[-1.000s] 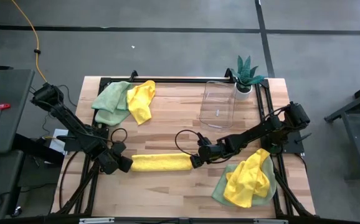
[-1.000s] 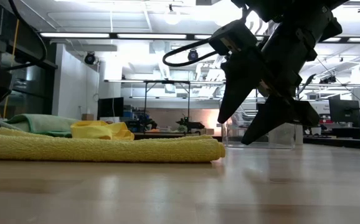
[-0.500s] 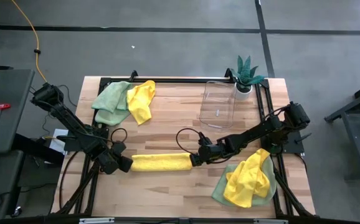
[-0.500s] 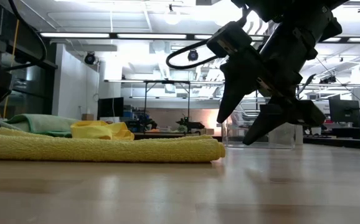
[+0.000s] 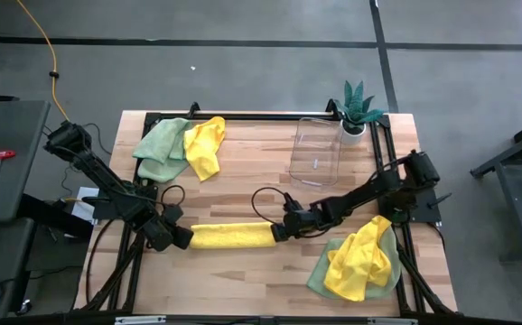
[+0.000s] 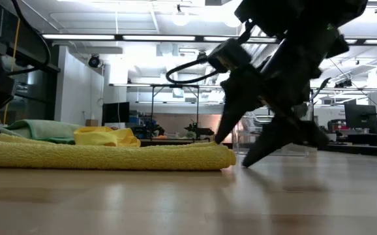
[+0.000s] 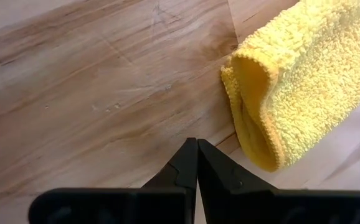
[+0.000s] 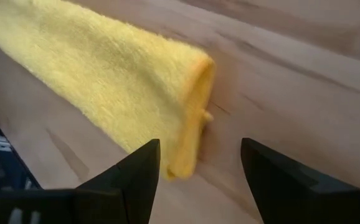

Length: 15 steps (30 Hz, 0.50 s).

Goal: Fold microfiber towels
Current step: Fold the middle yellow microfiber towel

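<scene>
Change: over the last second we have brought the right gripper (image 5: pixel 277 232) down and in toward the right end of the folded yellow towel (image 5: pixel 232 236); in the low view its fingers (image 6: pixel 231 117) now slant down close to the table (image 5: pixel 243 185), where a second ago they hung higher.
Right gripper: jaws part open, holding nothing; in the right wrist view the towel's end (image 8: pixel 192 118) lies just ahead, between the two fingers (image 8: pixel 133 177).
Left gripper: we see the left gripper (image 5: pixel 181 237) at the towel's left end, unchanged over the second; jaws pressed shut, and its wrist view shows the fingertips (image 7: pixel 197 163) closed on nothing, with the towel's edge (image 7: pixel 255 118) just beside them.
Towel in hand: a long yellow strip, folded lengthwise, lying flat near the front middle of the table between the two grippers; it has not shifted.
Other towels: a green and yellow pile (image 5: pixel 181 144) at the back left; a crumpled yellow one on a green one (image 5: pixel 360 260) at the front right, untouched.
Also there: a clear bin (image 5: pixel 317 151) and a potted plant (image 5: pixel 357 108) at the back right.
Meaning for the task: we judge the right gripper is lining up to pinch its end of the strip, likely to carry it over for the next fold. This towel is only partly folded, and the rest are still to do.
Watch: the grip should catch every layer at the end, or the fold may slip open.
</scene>
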{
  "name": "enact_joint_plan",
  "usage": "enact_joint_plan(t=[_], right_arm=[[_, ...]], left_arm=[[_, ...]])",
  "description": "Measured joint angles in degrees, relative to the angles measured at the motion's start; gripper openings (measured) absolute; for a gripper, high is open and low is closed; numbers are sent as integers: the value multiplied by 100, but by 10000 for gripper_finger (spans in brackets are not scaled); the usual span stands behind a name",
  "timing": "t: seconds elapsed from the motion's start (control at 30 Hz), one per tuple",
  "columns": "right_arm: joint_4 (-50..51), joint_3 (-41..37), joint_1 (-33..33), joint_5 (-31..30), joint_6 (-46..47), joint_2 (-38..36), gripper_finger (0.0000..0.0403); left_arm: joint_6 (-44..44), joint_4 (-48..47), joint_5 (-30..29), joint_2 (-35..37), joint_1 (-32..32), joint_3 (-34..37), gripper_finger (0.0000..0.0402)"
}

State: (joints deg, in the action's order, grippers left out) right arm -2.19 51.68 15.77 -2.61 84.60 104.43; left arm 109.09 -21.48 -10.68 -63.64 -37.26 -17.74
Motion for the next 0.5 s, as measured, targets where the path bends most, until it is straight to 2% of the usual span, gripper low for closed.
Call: enact_joint_plan(t=[0.5], right_arm=[[-413, 11, -188, -16, -100, 217, 216]], left_arm=[[-82, 5, -11, 0, 56, 2, 0]])
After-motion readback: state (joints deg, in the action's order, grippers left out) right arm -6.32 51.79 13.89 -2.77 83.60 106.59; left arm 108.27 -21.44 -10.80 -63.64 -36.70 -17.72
